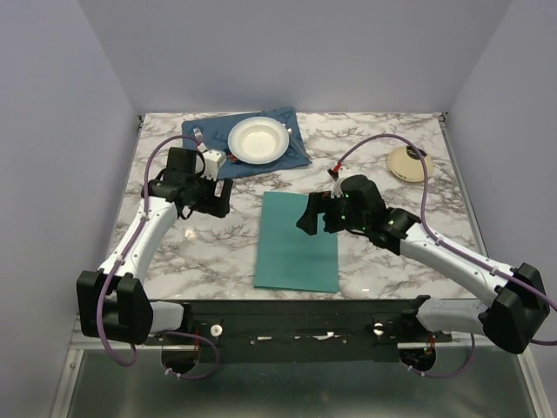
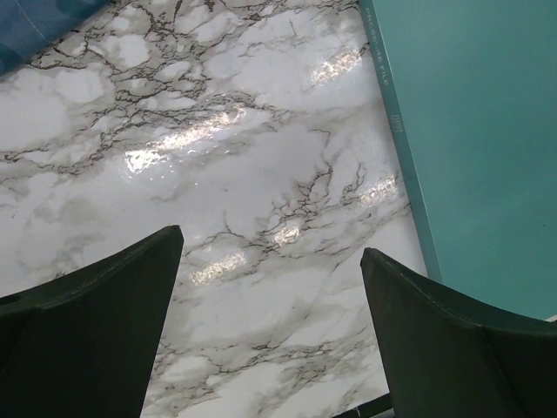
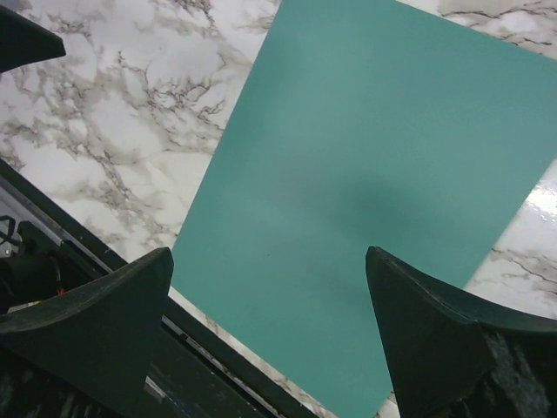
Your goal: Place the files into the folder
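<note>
Folder (image 1: 298, 244) lying closed and flat on the marble table (image 1: 392, 126), both grippers spread above it.
The right gripper (image 3: 268, 257) hangs over the teal cover, fingers wide apart and holding nothing, the cover filling the gap between them. The left gripper (image 2: 271, 242), equally spread and empty, hovers over bare marble, with the folder's long edge just outside the finger on the right of its wrist view. Well beyond the fingers sit a white plate (image 1: 258, 139) on a blue placemat (image 1: 291, 155), and a tan dish (image 1: 409, 163).

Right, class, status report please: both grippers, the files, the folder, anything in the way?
Left gripper open, empty, over marble table. Right gripper open, empty, above closed flat teal-green plastic folder. White paper files not in view. Nothing on folder.
</note>
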Robot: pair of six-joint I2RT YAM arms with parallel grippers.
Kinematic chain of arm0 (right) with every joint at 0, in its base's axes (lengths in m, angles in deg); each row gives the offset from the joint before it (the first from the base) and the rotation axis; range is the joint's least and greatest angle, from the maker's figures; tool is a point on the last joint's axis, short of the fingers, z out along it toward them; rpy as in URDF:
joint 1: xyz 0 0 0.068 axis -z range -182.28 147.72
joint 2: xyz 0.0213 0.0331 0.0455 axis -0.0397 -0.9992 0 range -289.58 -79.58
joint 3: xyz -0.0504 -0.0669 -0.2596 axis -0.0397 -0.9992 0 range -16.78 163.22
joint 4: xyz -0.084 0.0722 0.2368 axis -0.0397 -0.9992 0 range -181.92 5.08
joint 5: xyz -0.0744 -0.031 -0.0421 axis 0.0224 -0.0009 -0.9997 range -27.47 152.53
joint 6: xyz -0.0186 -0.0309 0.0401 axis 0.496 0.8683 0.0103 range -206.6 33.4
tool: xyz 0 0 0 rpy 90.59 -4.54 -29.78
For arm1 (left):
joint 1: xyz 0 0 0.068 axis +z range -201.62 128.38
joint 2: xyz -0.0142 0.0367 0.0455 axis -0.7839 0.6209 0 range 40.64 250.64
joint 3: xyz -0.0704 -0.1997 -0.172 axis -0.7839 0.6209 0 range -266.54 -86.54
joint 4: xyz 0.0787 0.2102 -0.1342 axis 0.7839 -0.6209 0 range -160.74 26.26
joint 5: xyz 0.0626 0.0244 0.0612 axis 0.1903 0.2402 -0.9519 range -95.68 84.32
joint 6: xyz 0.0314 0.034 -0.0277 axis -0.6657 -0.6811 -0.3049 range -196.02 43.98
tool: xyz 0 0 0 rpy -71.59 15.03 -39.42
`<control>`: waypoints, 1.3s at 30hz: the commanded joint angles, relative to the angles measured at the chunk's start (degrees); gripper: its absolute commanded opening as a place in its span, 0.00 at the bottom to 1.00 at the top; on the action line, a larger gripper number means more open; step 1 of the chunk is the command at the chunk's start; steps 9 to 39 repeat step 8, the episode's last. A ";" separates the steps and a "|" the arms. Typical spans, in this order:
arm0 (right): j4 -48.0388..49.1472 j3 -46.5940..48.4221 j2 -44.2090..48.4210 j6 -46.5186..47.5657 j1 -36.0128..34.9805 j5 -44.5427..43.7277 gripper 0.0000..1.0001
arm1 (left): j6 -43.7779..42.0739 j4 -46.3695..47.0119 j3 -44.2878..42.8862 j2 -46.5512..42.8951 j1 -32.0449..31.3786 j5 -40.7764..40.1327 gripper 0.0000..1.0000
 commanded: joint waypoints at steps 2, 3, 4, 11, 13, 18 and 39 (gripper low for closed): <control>2.32 1.62 0.04 0.43 -1.70 -3.64 1.00 | 0.38 1.11 1.25 -2.26 0.45 0.30 0.99; 2.32 1.36 0.56 0.43 -1.79 -3.64 1.00 | 0.30 1.02 1.34 -2.17 0.45 0.74 0.99; 2.32 1.09 0.83 0.52 -1.79 -5.46 1.00 | 0.38 1.02 1.43 -1.99 0.45 0.92 0.99; 1.53 -0.31 2.93 1.22 -1.79 -7.32 1.00 | 0.56 1.02 1.43 -1.55 0.45 1.36 0.99; 1.53 -0.31 2.93 1.22 -1.79 -7.32 1.00 | 0.56 1.02 1.43 -1.55 0.45 1.36 0.99; 1.53 -0.31 2.93 1.22 -1.79 -7.32 1.00 | 0.56 1.02 1.43 -1.55 0.45 1.36 0.99; 1.53 -0.31 2.93 1.22 -1.79 -7.32 1.00 | 0.56 1.02 1.43 -1.55 0.45 1.36 0.99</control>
